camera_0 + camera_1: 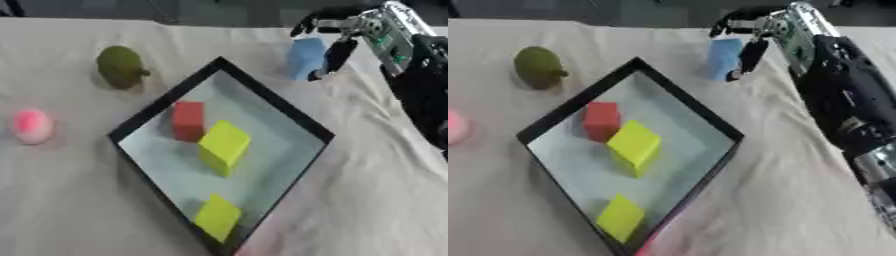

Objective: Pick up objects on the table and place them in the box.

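A black-rimmed box lies askew in the middle of the cloth-covered table; inside are a red block and two yellow blocks. A light blue block stands to the right of the box's far corner. My right hand reaches in from the upper right with its fingers open near the blue block's top and right side. An olive-green rounded object sits at the far left, and a pink ball lies near the left edge. My left hand shows in neither view.
My right forearm runs down the right side, above the table. Open cloth stretches to the right of the box and along the left front. The table's far edge runs along the top.
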